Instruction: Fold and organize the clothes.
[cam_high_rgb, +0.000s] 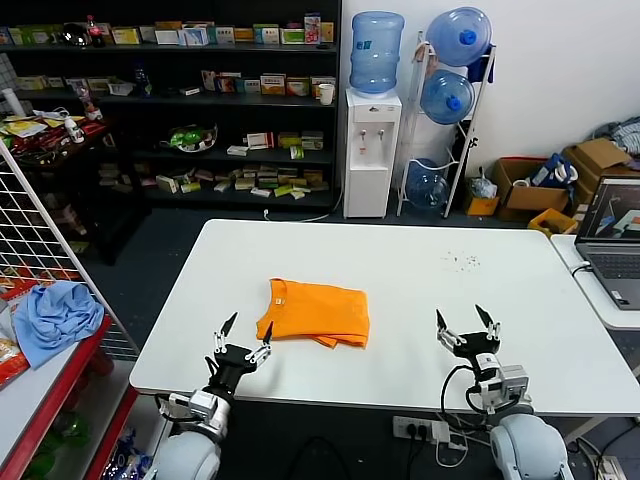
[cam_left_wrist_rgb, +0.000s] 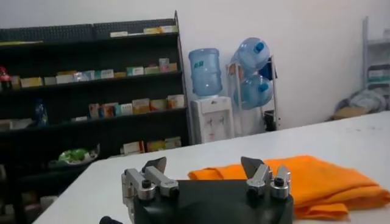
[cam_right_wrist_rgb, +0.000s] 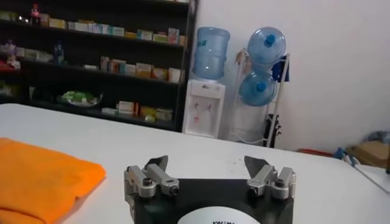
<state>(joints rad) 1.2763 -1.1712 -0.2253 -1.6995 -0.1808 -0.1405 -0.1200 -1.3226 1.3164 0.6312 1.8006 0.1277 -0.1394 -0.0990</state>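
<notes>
The bright orange T-shirt lies folded into a compact rectangle on the white table, near its middle. It also shows in the left wrist view and in the right wrist view. My left gripper is open and empty at the table's front edge, just in front of the shirt's near left corner, not touching it. My right gripper is open and empty at the front edge, well to the right of the shirt.
A light blue cloth lies on a red rack at the left. A laptop sits on a side table at the right. Dark shelves, a water dispenser and boxes stand beyond the table.
</notes>
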